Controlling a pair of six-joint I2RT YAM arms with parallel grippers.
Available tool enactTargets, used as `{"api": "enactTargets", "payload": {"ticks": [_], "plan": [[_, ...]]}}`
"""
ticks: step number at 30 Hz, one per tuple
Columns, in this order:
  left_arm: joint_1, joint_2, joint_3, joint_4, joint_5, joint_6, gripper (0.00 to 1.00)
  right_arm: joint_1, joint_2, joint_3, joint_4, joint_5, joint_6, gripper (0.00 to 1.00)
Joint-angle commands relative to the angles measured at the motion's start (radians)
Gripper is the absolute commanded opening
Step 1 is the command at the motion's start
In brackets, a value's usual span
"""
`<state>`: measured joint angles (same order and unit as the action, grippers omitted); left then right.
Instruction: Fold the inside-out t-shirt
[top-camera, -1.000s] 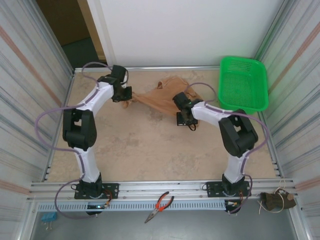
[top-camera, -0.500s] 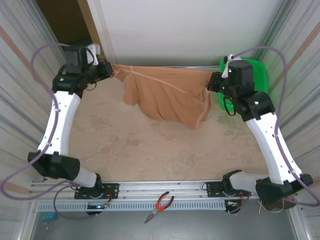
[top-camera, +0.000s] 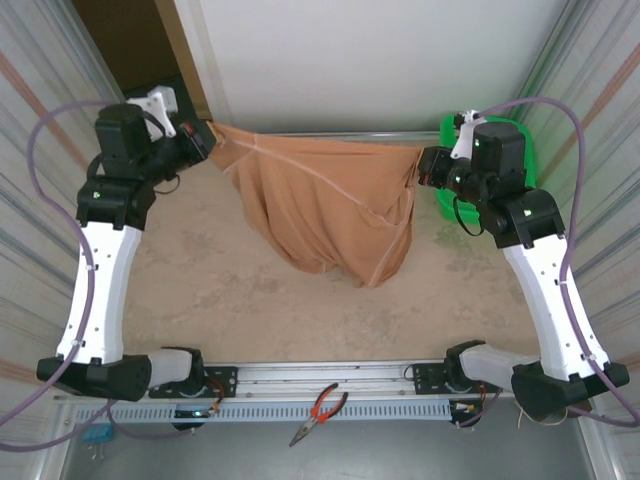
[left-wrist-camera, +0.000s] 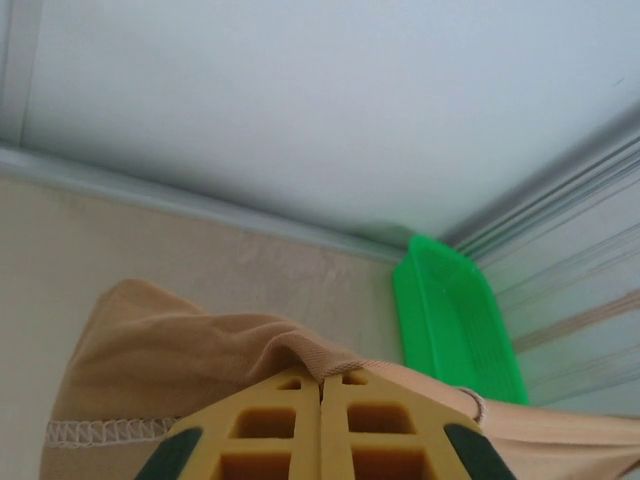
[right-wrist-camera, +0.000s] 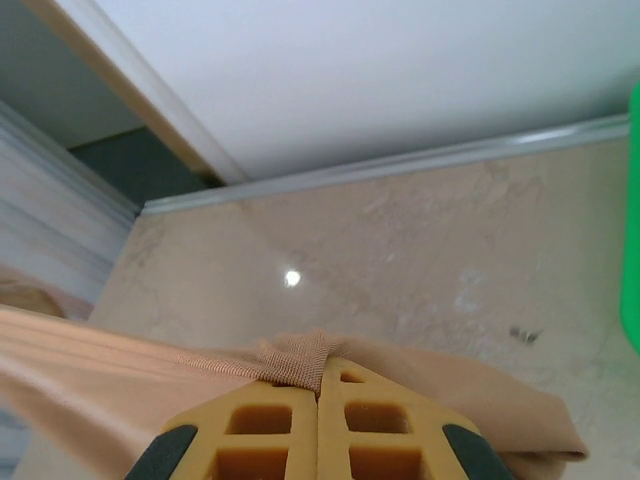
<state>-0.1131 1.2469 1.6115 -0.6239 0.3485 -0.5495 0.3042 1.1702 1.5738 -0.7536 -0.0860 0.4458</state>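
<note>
We are stretching the tan inside-out t-shirt (top-camera: 330, 215) in the air, left jaws and right jaws each clamping shut on an upper edge, so it is hanging spread over the worktop (top-camera: 230, 300) for laying flat.

left arm (top-camera: 98, 270) and right arm (top-camera: 545, 285): white link shells, black joint housings, black bases (top-camera: 185, 372). one lavender cable (top-camera: 35, 150) loops along each arm. a white bracket (top-camera: 160, 103) sits at each wrist. fingers (left-wrist-camera: 265, 425): yellow, moulded with rectangular pockets, dark pads at the outer corners.
</note>
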Motion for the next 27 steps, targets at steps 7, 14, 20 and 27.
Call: {"api": "enactTargets", "payload": {"ticks": [7, 14, 20, 27], "plan": [[-0.03, -0.257, -0.174, -0.021, 0.015, -0.181, 0.0, -0.01, -0.069, -0.025, 0.032, -0.129, 0.101, 0.0], [-0.023, -0.09, -0.347, 0.087, 0.006, -0.191, 0.01, -0.07, 0.311, 0.002, 0.138, -0.128, 0.092, 0.0], [0.002, 0.221, -0.391, 0.169, -0.015, -0.129, 0.0, -0.125, 0.813, 0.28, 0.096, -0.224, 0.116, 0.4], [0.083, 0.389, -0.378, 0.192, -0.017, -0.052, 0.0, -0.096, 0.737, 0.041, 0.186, -0.146, 0.087, 0.5]]}}
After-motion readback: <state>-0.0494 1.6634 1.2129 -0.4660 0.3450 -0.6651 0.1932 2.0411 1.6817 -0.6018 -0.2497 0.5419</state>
